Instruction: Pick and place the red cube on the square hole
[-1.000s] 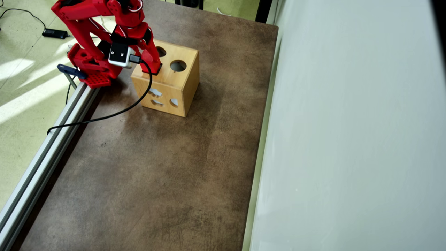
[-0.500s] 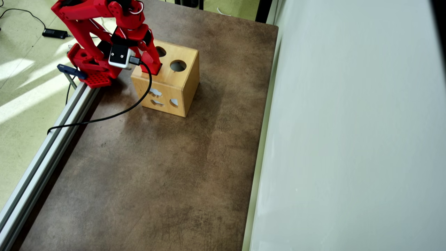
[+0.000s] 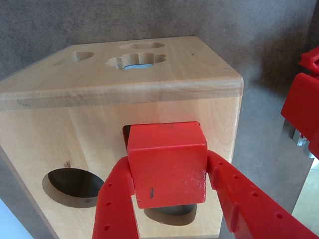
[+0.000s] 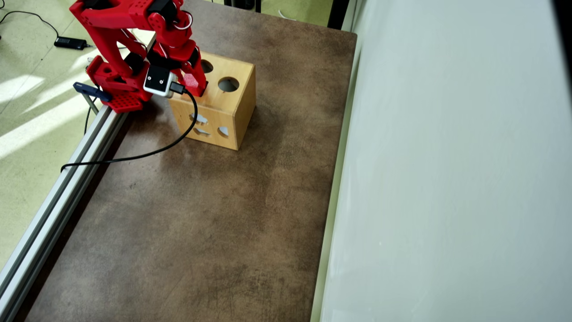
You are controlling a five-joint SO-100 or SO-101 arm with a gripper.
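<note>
In the wrist view my gripper is shut on the red cube, one red finger on each side of it. The cube hangs over the top face of the light wooden box and covers most of the square hole. Only a dark sliver of that hole shows at the cube's far left corner. I cannot tell whether the cube has entered it. In the overhead view the gripper stands over the left part of the box top.
A round cutout lies left of the cube and a rounded one just below it. In the overhead view the box stands at the back of the brown table. A metal rail and black cable run along the left, a white panel along the right.
In the overhead view the wrist and its camera have shifted a little towards the near side and tilted. The fingertips stay over the same spot on the box top.
</note>
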